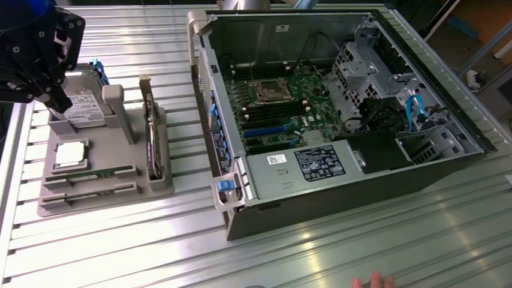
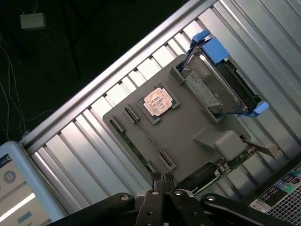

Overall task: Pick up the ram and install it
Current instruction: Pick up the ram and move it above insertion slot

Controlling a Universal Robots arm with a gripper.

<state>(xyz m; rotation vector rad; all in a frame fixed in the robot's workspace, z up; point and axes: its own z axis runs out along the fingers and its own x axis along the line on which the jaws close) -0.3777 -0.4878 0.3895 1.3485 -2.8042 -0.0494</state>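
The ram (image 1: 83, 175) (image 2: 132, 144) is a thin green stick standing on edge in a slot of the grey holder tray (image 1: 120, 195) (image 2: 188, 127), near the tray's front edge. My black gripper (image 1: 57, 109) (image 2: 162, 180) hangs shut and empty high above the tray's ram slots. The open computer case (image 1: 336, 102) lies on the exterior view's right, its green motherboard (image 1: 276, 111) facing up.
On the tray also sit a square silver processor (image 1: 71, 154) (image 2: 158, 102) and an upright expansion card (image 1: 152, 141). A person's fingertips (image 1: 372, 281) show at the table's front edge. A light-coloured screen device (image 2: 14, 188) stands off the ribbed metal table (image 1: 160, 252).
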